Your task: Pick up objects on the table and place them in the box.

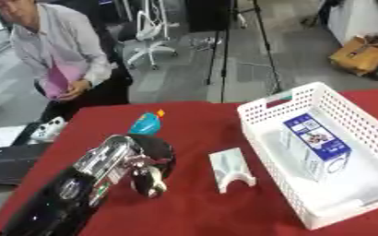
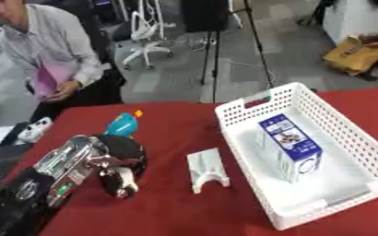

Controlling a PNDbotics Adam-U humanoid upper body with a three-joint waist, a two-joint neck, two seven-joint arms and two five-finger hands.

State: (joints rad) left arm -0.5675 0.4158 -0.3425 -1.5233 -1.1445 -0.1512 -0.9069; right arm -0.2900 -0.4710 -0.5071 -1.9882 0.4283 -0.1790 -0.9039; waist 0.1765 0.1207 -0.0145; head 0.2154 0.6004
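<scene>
My left hand (image 1: 150, 159) hovers over the red table (image 1: 184, 207) at the left, its arm coming in from the lower left corner. Its fingers (image 1: 149, 180) are partly closed, with a black and white toy between them. Just beyond the hand lies a teal toy with an orange tip (image 1: 146, 123), apart from the hand. A white bracket-shaped piece (image 1: 228, 169) lies flat in the middle of the table, to the right of the hand. The white lattice basket (image 1: 265, 108) stands on the right, and a blue and white carton (image 1: 315, 144) rests inside it. My right hand shows in neither view.
A person sits beyond the table's far left corner, touching nothing on it. A white game controller (image 1: 47, 129) and a dark flat device (image 1: 11, 159) lie off the table's left edge. Red cloth shows between the bracket and the basket.
</scene>
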